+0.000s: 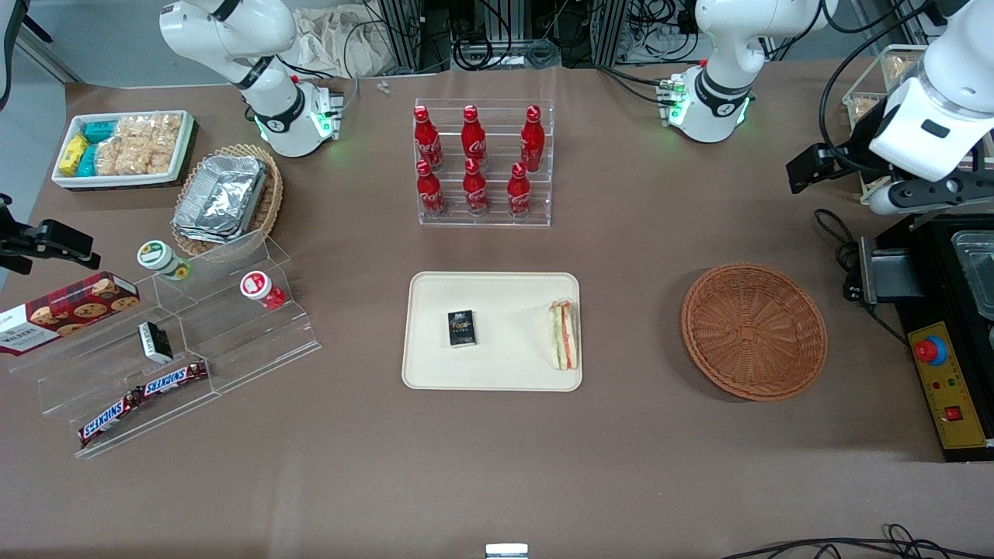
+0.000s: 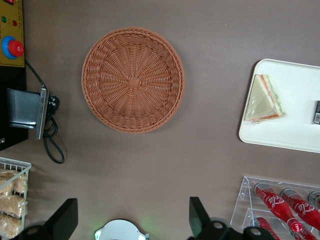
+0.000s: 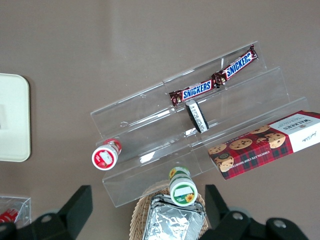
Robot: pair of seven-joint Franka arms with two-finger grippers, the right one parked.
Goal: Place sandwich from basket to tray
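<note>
A brown table (image 1: 497,481) holds a beige tray (image 1: 435,373) at its middle. A round reddish wicker basket (image 1: 754,331) sits beside it toward the working arm's end, with nothing in it. The wedge sandwich (image 1: 564,335) lies on the tray's edge nearest the basket, near a small dark box (image 1: 461,328), perhaps a card pack. The gripper (image 2: 132,220) hangs high above the table, fingers spread wide, gripping nothing.

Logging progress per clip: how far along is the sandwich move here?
Done: the sandwich lies on the beige tray beside a small dark box, and the reddish-brown basket is empty. In hand: nothing; the left tool is open, high above the table near the basket. Left: nothing visible.
</note>
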